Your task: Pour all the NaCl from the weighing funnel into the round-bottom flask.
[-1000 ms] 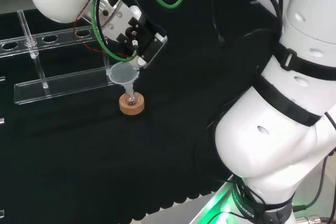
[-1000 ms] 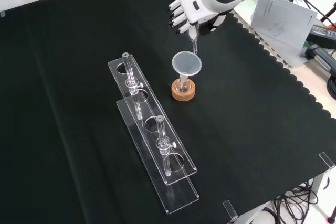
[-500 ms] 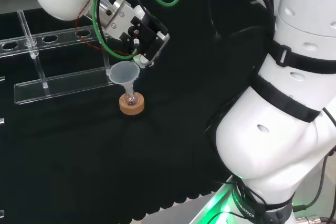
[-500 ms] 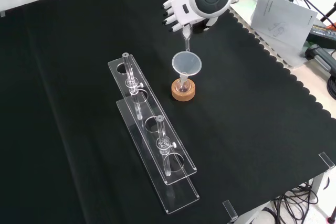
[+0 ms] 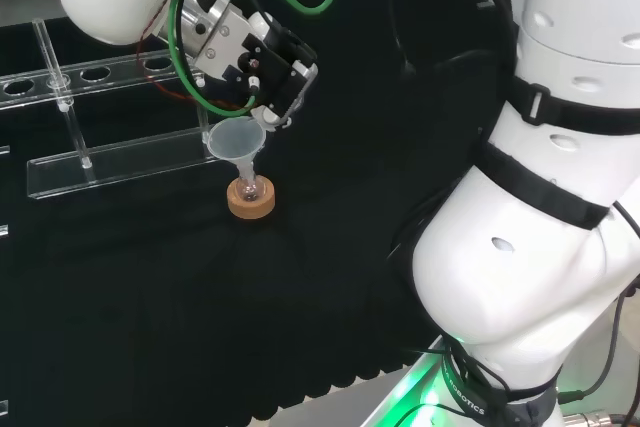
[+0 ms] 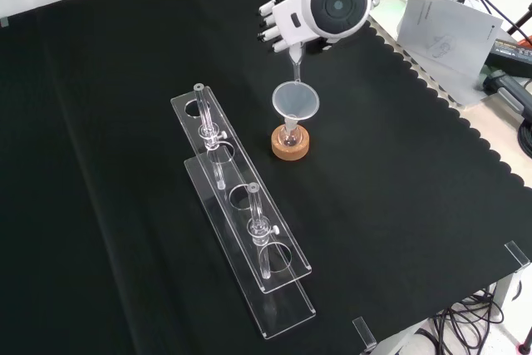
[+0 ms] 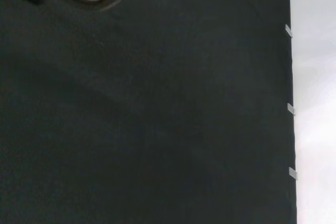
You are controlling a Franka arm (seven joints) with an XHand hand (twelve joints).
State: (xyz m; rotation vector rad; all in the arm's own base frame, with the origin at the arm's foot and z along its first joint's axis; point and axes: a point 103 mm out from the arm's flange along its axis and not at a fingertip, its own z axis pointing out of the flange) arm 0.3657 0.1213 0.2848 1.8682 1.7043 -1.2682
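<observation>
While the hand (image 6: 283, 21) pinches the light, fragile glass weighing funnel (image 6: 294, 60) by its upper end, its spout hangs over the wide funnel (image 6: 295, 101) in the flask (image 6: 290, 136).

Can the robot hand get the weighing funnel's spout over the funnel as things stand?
Probably yes. In the front view the robot hand holds the weighing funnel with its spout pointing down at the funnel, which sits in the flask on the cork ring. Nothing stands between them.
</observation>
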